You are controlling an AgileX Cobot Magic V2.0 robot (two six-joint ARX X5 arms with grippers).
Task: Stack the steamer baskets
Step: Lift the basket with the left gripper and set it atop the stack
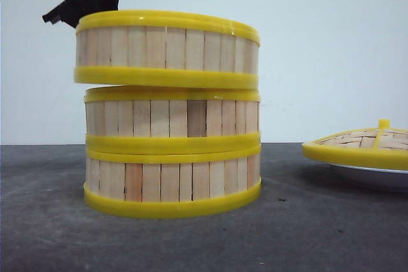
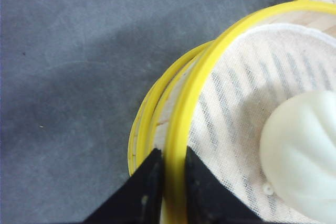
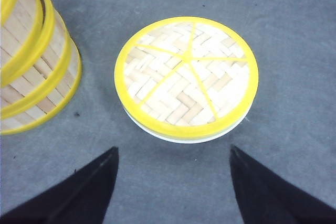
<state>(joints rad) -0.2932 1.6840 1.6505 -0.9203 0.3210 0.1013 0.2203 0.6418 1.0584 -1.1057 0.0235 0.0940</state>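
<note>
Presently three steamer baskets stand in one column on the dark table (image 1: 51,221): the bottom basket (image 1: 172,181) rests on the table, the middle basket (image 1: 172,119) sits on it, and the top basket (image 1: 167,49) is offset a little toward the left, its left side slightly raised above the middle rim. Inside the top basket the left wrist view shows a white cloth liner (image 2: 247,103) with a pale steamed bun (image 2: 302,153) lying on it. The contents of the two lower baskets are hidden. The left gripper (image 2: 173,182) is closed on the top basket's yellow rim, one dark finger outside the wall and one inside; in the front view only part of that arm appears, behind the basket's upper left edge. The right gripper (image 3: 173,182) hangs above the table with its fingers spread wide and nothing between them. Its camera looks down on a woven-bamboo lid (image 3: 186,77) lying on what appears to be a white plate (image 3: 157,135), of which only a thin edge shows. The front view shows the plate (image 1: 376,176) more plainly, well apart to the right of the stack.
</note>
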